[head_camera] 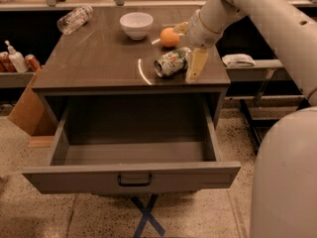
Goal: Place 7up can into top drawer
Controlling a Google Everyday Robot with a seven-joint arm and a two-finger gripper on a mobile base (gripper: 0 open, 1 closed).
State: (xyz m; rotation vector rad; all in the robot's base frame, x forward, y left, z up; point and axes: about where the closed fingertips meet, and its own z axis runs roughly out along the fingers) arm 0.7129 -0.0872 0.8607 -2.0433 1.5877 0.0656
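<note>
Dark cabinet top point(99, 63) carried a white bowl point(136, 24), an orange point(169, 37) and a toppled clear bottle point(74, 19). The 7up can point(172, 62) lay on its side near the front right corner, just in front of the orange. My gripper point(190, 51) hung at the can's right end, spread wide and holding nothing, with one finger point(196, 63) standing just beside the can. Below, the top drawer point(74, 177) stood pulled out. Procedure, as I judged it: centre the jaws across the can's body, keep off the orange, close firmly without crushing the thin wall, lift clear of the edge, then lower into the drawer before release.
</note>
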